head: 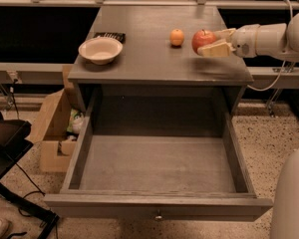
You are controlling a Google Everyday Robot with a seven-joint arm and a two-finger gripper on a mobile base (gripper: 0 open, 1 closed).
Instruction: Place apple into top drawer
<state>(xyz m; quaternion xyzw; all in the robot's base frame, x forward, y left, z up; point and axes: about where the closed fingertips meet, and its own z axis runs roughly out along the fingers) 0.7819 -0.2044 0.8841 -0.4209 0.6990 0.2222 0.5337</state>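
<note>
The red apple (pixel 204 40) is held in my gripper (pixel 213 42), lifted above the right part of the grey cabinet top (pixel 154 59). The cream fingers (pixel 214 50) close on the apple from its right side; the white arm reaches in from the right. The top drawer (pixel 157 203) is pulled wide open below the cabinet top, with a small metal knob (pixel 158 215) on its front. Its inside is bare grey wood.
A small orange fruit (pixel 177 37) sits on the cabinet top just left of the apple. A cream bowl (pixel 100 49) and a dark flat object (pixel 109 36) lie at the left. A cardboard box (pixel 52 131) stands on the floor at the left.
</note>
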